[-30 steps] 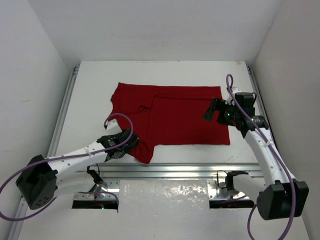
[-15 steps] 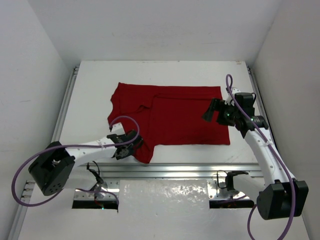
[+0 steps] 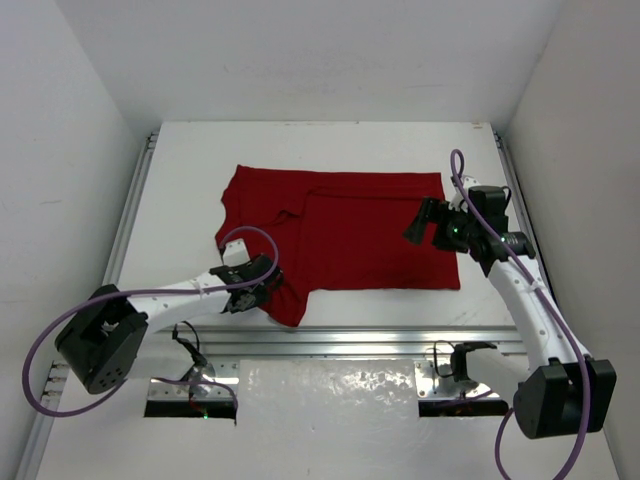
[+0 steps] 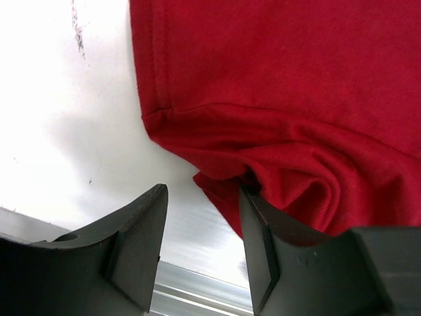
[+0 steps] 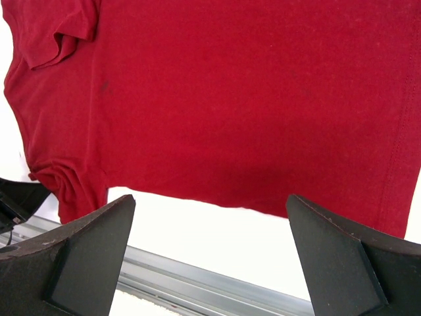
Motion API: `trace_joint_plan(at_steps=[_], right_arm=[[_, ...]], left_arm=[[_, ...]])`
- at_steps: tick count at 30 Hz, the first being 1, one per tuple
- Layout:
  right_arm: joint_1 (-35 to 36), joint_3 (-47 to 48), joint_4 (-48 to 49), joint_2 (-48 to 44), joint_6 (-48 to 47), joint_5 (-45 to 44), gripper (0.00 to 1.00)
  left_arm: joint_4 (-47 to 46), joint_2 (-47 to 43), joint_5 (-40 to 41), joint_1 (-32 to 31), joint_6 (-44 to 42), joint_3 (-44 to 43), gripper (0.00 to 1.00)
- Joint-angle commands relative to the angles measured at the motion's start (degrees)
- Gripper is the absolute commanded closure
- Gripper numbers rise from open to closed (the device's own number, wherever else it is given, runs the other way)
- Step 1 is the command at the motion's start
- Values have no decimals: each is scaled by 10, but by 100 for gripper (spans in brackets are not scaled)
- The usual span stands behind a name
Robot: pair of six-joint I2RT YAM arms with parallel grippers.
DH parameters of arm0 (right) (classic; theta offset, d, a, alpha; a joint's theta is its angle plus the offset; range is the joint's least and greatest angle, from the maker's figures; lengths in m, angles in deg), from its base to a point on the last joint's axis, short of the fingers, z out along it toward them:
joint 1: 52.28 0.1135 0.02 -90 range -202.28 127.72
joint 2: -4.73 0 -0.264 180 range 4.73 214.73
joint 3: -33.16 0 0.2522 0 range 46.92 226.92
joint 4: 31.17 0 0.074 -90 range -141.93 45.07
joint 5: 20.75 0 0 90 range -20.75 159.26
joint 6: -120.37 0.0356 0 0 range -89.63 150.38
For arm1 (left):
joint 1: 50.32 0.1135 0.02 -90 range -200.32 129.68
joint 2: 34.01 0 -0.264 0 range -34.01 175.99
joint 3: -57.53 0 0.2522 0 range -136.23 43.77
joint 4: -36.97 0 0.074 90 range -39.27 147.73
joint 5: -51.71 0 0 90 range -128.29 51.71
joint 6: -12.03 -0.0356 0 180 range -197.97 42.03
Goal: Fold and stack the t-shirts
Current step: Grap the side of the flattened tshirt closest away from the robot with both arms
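White table (image 3: 180,180); metal rail (image 3: 350,342) along near edge; white walls (image 3: 300,50) around.

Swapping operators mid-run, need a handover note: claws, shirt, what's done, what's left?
Claws: left claw open, low at the near-left corner of the t-shirt; cloth is bunched beside it, not clamped. The right claw is wide open above the shirt's right edge, holding nothing.
Shirt: spread on the table, mostly flat; one layer seems folded over.
Done: at most a first fold.
Left: grip the corner, finish folding, stack.
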Motion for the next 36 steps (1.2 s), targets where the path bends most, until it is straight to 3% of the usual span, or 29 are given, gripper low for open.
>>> trace_joint_plan(at_steps=[1, 6, 13, 16, 20, 27, 36], right_arm=[[1, 1, 20, 2, -10, 7, 1], [1, 0, 19, 1, -11, 9, 1], [2, 3, 16, -5, -12, 6, 1], [2, 2, 16, -4, -12, -1, 1], [2, 0, 14, 2, -8, -15, 1], [-2, -20, -12, 24, 29, -100, 1], [-93, -124, 34, 25, 93, -152, 4]], left_arm=[[-25, -16, 9, 5, -16, -13, 54], [-50, 23, 5, 12, -21, -4, 55], [-71, 40, -4, 21, -22, 4, 69], [-67, 37, -7, 23, -20, 6, 100], [-31, -1, -16, 0, 11, 7, 100], [98, -171, -15, -67, 95, -8, 100], [152, -274, -22, -76, 39, -51, 100]])
